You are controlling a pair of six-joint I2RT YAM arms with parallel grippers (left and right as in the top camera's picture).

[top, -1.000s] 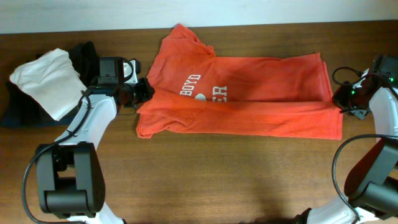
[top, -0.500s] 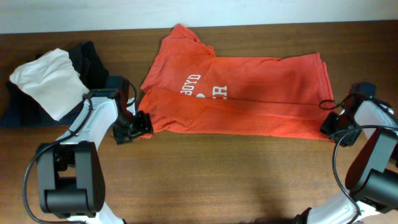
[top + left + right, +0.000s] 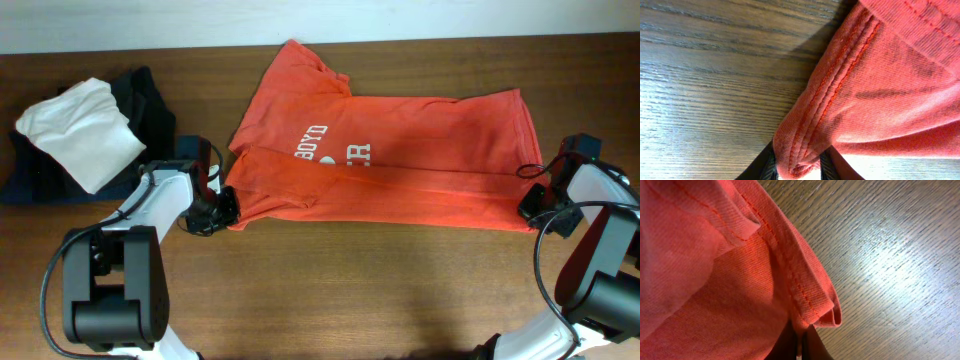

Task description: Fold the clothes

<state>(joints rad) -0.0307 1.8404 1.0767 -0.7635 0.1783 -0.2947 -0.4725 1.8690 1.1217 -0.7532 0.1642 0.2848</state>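
Note:
The orange-red T-shirt (image 3: pixel 400 160) lies on the wooden table, folded lengthwise, with white lettering facing up. My left gripper (image 3: pixel 222 207) is partly open around the shirt's near left corner; the left wrist view shows the hemmed fabric (image 3: pixel 840 100) bunched between the fingers (image 3: pixel 797 167). My right gripper (image 3: pixel 530 210) is shut on the near right corner; the right wrist view shows the stitched hem (image 3: pixel 740 280) pinched between the fingers (image 3: pixel 801 342).
A folded white garment (image 3: pixel 80 130) lies on dark folded garments (image 3: pixel 145 100) at the far left. The wall edge (image 3: pixel 320 20) runs along the back of the table.
Both grippers have pulled the shirt's folded edge toward the front of the table, and the near edge now lies straighter. The left gripper has moved down and slightly left from beside the sleeve.

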